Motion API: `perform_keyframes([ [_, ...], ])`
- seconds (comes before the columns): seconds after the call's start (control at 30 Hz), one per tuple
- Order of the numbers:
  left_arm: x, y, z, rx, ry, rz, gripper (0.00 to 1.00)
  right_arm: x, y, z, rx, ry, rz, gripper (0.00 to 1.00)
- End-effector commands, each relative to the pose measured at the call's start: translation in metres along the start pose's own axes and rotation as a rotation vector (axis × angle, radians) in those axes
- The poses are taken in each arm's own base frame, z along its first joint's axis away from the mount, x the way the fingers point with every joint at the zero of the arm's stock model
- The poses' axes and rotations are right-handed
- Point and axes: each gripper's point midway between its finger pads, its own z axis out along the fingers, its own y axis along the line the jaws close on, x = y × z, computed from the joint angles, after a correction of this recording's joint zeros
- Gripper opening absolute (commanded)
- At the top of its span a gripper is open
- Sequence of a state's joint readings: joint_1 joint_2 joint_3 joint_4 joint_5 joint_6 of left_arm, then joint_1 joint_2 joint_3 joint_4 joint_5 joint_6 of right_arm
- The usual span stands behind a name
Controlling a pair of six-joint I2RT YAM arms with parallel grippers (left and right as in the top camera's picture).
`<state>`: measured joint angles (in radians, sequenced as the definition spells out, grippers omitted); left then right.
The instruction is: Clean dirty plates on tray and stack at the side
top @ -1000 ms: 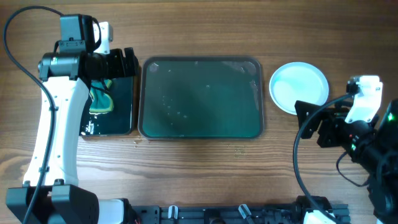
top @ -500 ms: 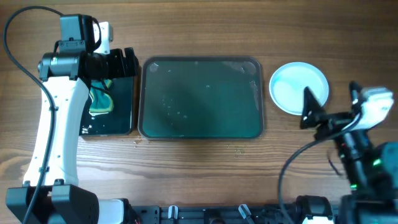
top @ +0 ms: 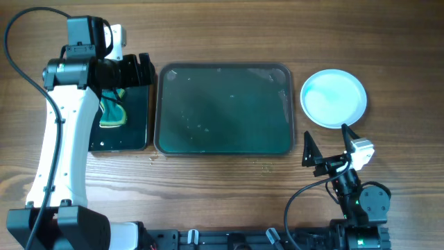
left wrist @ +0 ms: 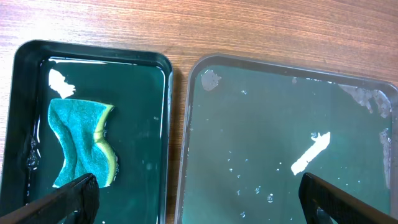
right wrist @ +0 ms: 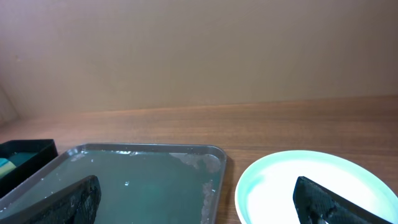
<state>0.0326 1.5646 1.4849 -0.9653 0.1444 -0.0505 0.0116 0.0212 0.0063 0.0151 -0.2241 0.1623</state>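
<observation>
The dark green tray [top: 224, 109] lies mid-table, wet, with no plate on it; it also shows in the left wrist view [left wrist: 286, 143] and the right wrist view [right wrist: 137, 180]. A pale-blue plate [top: 334, 98] sits on the table right of the tray, clean on top; I cannot tell how many are stacked under it. It shows in the right wrist view [right wrist: 298, 186] too. My left gripper [top: 135, 71] is open and empty above the gap between the black tub and the tray [left wrist: 199, 202]. My right gripper [top: 326, 142] is open and empty, in front of the plate [right wrist: 199, 202].
A black tub [top: 123, 114] left of the tray holds water and a teal-and-yellow sponge [top: 113, 111], also in the left wrist view [left wrist: 84, 146]. The right arm's base [top: 361, 201] is at the front edge. The rest is bare wooden table.
My right arm has pulled back from the right of the plate toward the table's front edge, its gripper now in front of the plate. The left arm has not moved.
</observation>
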Motion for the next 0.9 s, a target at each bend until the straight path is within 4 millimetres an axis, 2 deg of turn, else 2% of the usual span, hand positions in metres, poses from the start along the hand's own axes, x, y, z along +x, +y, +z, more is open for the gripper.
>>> perform_keyframes([
  [0.0,0.0,-0.003,0.0,0.013,0.002,-0.008,1.0,-0.004,-0.002,-0.001,0.014,-0.021,0.02,1.0],
  [0.43,0.0,-0.003,0.0,0.013,0.002,-0.008,1.0,-0.004,-0.002,-0.001,0.015,-0.02,0.02,0.99],
  [0.57,0.002,-0.015,-0.021,0.017,-0.038,0.036,1.0,-0.004,-0.002,-0.001,0.015,-0.02,0.02,1.0],
  [0.63,0.005,-0.026,-0.033,0.019,-0.11,0.077,1.0,-0.004,-0.002,-0.001,0.015,-0.02,0.02,1.0],
  [0.73,0.001,-0.036,-0.043,0.076,-0.329,0.114,1.0,-0.004,-0.002,-0.001,0.015,-0.02,0.02,1.0],
  [0.8,0.011,-0.038,-0.048,0.116,-0.451,0.132,1.0,-0.004,-0.002,-0.001,0.015,-0.02,0.02,1.0],
  [0.87,0.041,-0.032,-0.05,0.137,-0.568,0.135,1.0,-0.004,-0.002,-0.001,0.015,-0.02,0.02,1.0],
])
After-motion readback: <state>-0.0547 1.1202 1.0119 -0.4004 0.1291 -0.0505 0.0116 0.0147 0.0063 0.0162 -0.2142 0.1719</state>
